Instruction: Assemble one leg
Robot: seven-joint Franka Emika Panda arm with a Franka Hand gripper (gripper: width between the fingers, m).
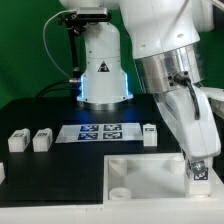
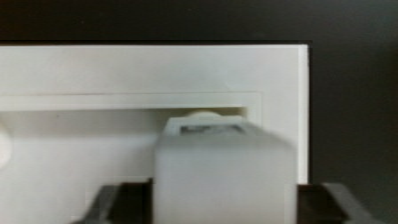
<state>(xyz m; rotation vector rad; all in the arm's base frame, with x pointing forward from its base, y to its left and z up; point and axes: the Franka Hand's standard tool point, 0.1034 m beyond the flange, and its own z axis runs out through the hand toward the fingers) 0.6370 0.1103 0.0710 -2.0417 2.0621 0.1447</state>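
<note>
Your hand (image 1: 199, 170) is down at the near right of the scene, over the right edge of the white plate (image 1: 140, 172), and it is pinching a leg (image 1: 200, 173), whose tag shows between the fingers. In the wrist view that leg (image 2: 221, 170) fills the lower middle, with dark fingers (image 2: 121, 203) pressed against its sides, and its tip sits at the round socket in the plate's corner.

Three more legs lie on the black tabletop (image 1: 60, 170): two at the exterior view's left (image 1: 18, 141) (image 1: 42, 140) and one (image 1: 150, 133) just right of the marker board (image 1: 98, 132).

What could go wrong, as a judgement:
- If the leg's tip is not lined up with the socket, pushing could jam it on the rim or tilt it in your grip.
- Force applied off-axis could slide the plate across the tabletop, since only a white frame at its corner is holding it.
- The grip looks to be on smooth plastic sides, so twisting may let the leg slip instead of turning.
- You cannot see the socket itself clearly from either view, so confirm alignment before committing.
</note>
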